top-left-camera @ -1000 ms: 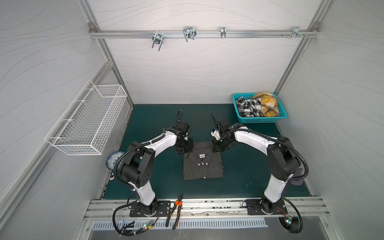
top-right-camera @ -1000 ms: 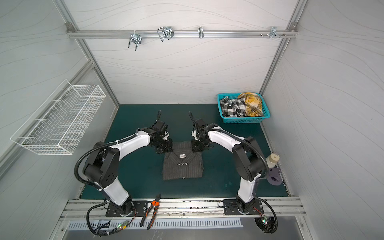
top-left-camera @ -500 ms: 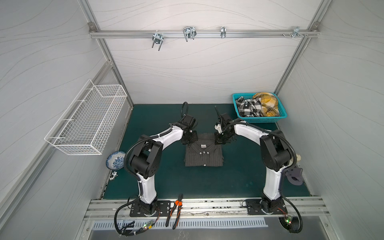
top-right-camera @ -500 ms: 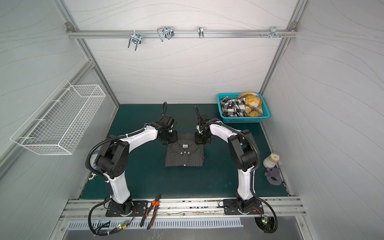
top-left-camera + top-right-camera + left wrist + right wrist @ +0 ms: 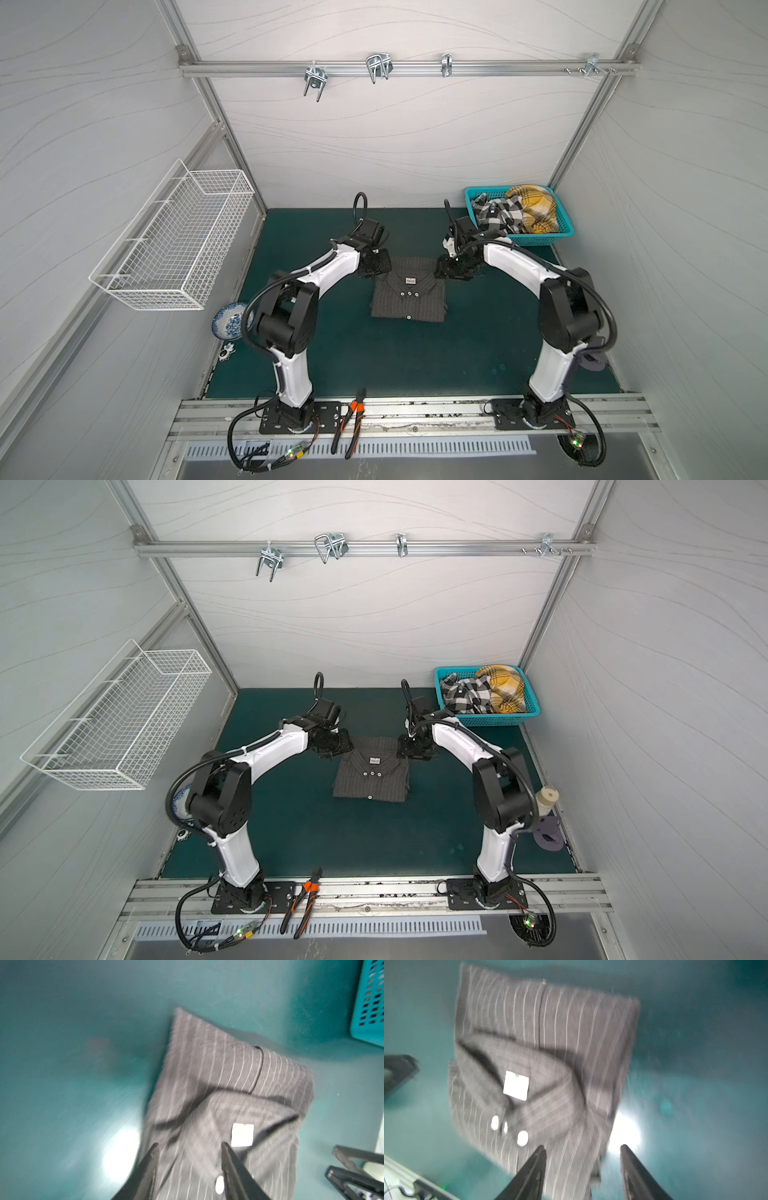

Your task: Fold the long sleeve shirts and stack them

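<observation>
We found the dark charcoal-grey pinstriped button-up shirt (image 5: 409, 297) folded into a compact rectangle near the middle of the dark green desk (image 5: 415, 365). Its collar pointed toward the back wall, and its white neck label (image 5: 410, 281) and small white buttons faced up. In both top views the left gripper (image 5: 376, 266) stood at the shirt's left collar corner and the right gripper (image 5: 448, 271) at its right collar corner. The left wrist view showed the left gripper's jaws spread apart above the striped cloth, with nothing pinched between them. The right wrist view showed the right gripper's jaws likewise spread, straddling the shirt's side edge with bare desk under one finger. Both wrist views were blurred, so we could not tell whether any fingertip touched the fabric. A teal plastic basket (image 5: 563, 232) holding crumpled checked and yellow plaid cloths sat in the back right corner, well apart from the shirt.
</observation>
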